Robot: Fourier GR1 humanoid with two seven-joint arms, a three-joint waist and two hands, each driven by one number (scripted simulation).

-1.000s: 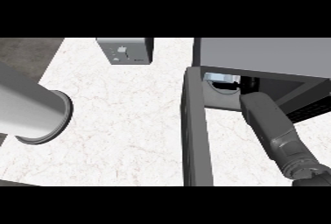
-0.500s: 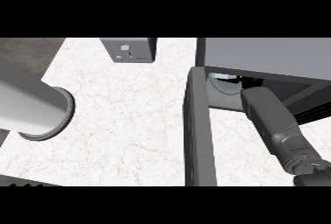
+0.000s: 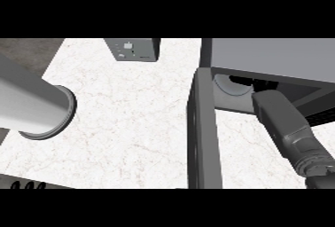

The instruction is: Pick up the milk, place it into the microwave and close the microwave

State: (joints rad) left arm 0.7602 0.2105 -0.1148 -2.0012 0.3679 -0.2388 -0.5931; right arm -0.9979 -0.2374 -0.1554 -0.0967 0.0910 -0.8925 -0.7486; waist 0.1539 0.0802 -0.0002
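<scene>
The microwave (image 3: pixel 274 55) stands at the right with its door (image 3: pixel 201 133) swung open toward me and seen edge-on. My right forearm (image 3: pixel 288 128) reaches up into the cavity. Only a dark bit of my right hand (image 3: pixel 252 81) shows under the microwave's top edge, next to the pale round turntable (image 3: pixel 229 87). The milk is hidden from view. A thick grey cylinder stands at the left side. The black tips of my left hand (image 3: pixel 27 185) stand upright at the lower left edge, resting.
A small grey box with buttons (image 3: pixel 134 48) stands at the back of the white marble counter (image 3: pixel 131 115). The open door splits the counter into a wide left part and a narrow strip before the microwave.
My right forearm has pushed deeper into the microwave. The pale blue-white thing seen at the cavity mouth no longer shows. Left hand tips have come into view at the lower left.
</scene>
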